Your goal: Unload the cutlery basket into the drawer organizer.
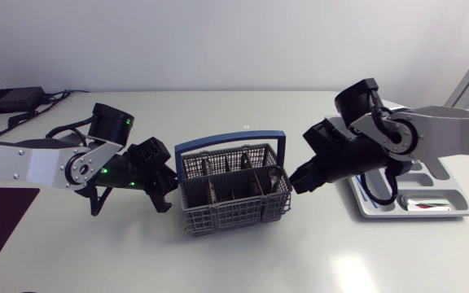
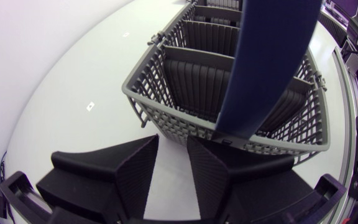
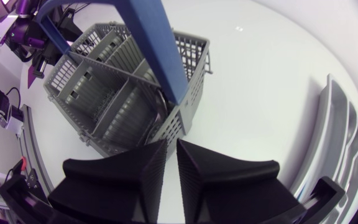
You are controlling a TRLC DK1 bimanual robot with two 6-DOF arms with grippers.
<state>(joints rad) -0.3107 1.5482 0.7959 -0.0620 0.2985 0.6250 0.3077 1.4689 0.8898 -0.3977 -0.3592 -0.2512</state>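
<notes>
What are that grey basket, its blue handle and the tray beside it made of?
The basket looks like matte grey moulded plastic: thin lattice walls with no gleam. Its handle seems to be smooth blue plastic, a flat arched band. The tray is probably light grey plastic with moulded compartments, though painted metal cannot be ruled out.

The white table [image 1: 243, 106] shows soft patches of reflected light [image 1: 350, 265] near its front

On my remote feeds: the cutlery basket [image 1: 233, 213] is matt grey plastic lattice, its handle [image 1: 230, 145] smooth blue. The drawer organizer [image 1: 414, 214] is pale, seemingly moulded plastic, with a glossy metal piece [image 1: 424, 205]. My left pincer [image 2: 171, 165] and right pincer [image 3: 171, 152] are matt black and ribbed; the table [image 1: 243, 106] is smooth, faintly shiny white.
</notes>
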